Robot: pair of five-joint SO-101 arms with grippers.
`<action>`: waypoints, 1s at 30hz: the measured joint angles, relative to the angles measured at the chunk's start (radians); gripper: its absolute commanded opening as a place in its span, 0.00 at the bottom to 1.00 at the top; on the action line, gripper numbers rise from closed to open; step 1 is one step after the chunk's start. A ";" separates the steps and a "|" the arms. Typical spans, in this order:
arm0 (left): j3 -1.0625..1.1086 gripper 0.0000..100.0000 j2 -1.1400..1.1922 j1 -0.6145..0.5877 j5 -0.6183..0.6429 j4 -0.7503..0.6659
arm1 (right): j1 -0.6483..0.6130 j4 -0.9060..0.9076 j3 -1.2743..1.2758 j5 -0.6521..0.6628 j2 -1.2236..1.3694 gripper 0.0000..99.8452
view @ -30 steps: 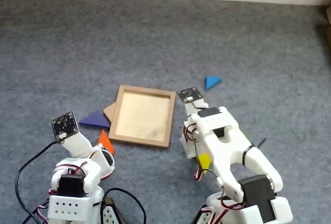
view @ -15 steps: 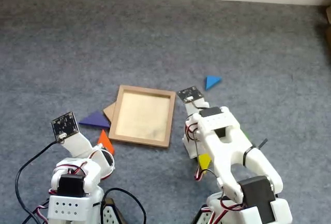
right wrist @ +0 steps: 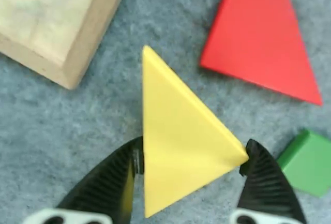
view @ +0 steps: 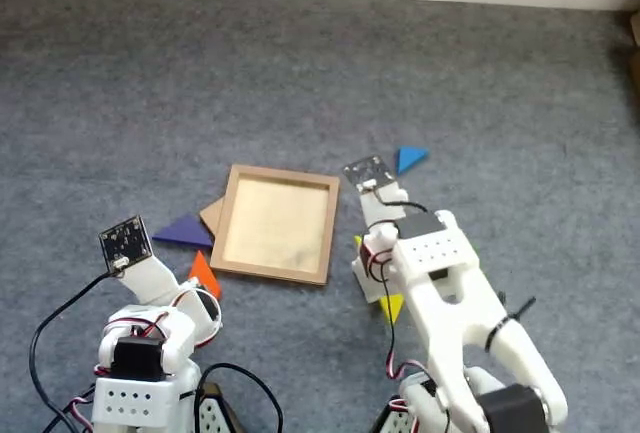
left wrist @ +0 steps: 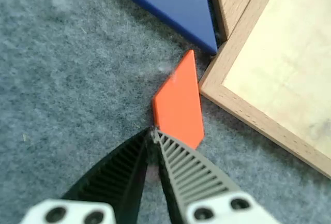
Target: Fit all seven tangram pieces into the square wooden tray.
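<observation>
Carpet [view: 300,73], one tray [view: 268,271] (wooden); right tool [right wrist: 191,159] pinches one yellow triangle [right wrist: 170,125], left tool [left wrist: 153,137] closed.

The right gripper [right wrist: 191,158] straddles a yellow triangle [right wrist: 176,141], with one black finger pressed to a straight edge and the other to the opposite corner. Grey carpet [right wrist: 57,131] shows beneath. A corner of the wooden tray [right wrist: 77,58] sits near the triangle's far tip, not touching it. A red triangle [right wrist: 258,48] lies nearby, and a green piece [right wrist: 307,164] sits just beside the finger at the corner.
</observation>
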 measured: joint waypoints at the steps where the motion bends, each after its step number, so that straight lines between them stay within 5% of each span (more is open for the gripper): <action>1: 0.000 0.01 0.000 0.000 0.000 0.000 | 0.000 0.005 0.002 0.000 -0.017 0.20; 6: 0.000 0.01 0.000 0.000 0.000 0.000 | -0.009 0.009 -0.002 -0.031 -0.058 0.20; 14: 0.000 0.01 0.000 0.000 0.000 0.000 | -0.207 0.063 -0.244 -0.192 -0.011 0.20; 30: 0.000 0.01 0.000 0.000 0.000 0.000 | -0.334 0.066 -0.957 -0.562 0.767 0.21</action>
